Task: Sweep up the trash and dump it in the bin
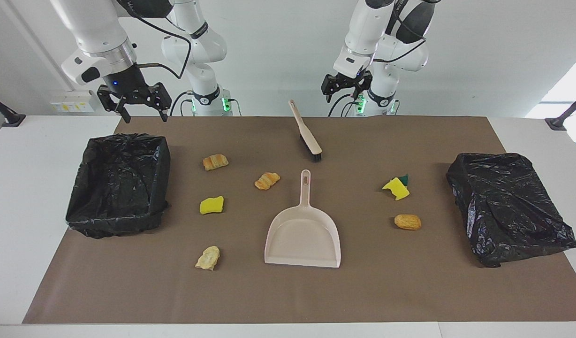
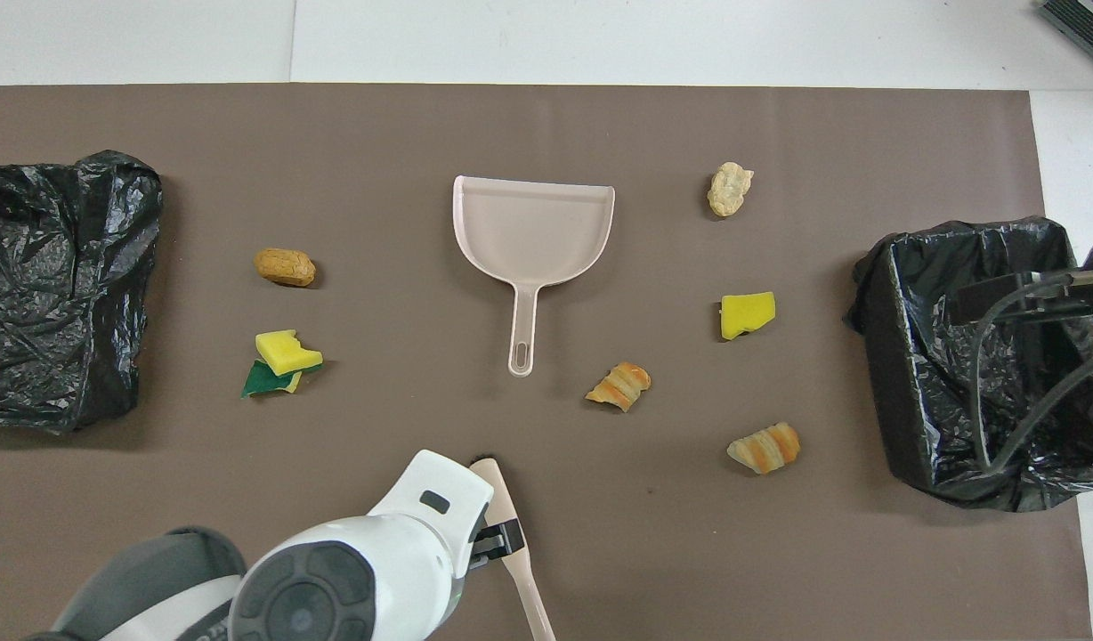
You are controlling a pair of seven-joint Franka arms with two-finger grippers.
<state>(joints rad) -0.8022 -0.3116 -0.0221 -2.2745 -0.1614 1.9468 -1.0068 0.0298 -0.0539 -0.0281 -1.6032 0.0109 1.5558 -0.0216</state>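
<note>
Above brown mat [image 1: 410,281]: left gripper [image 1: 345,89] open, raised.

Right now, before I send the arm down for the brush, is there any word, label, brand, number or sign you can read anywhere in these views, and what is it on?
Legible text: none.
Dustpan, brush, both black bin liners: no print visible.
Left arm: grey markings on its casing, too blurred to read.
Wall panel near the right arm's base: yellow marks, too small to read.
</note>
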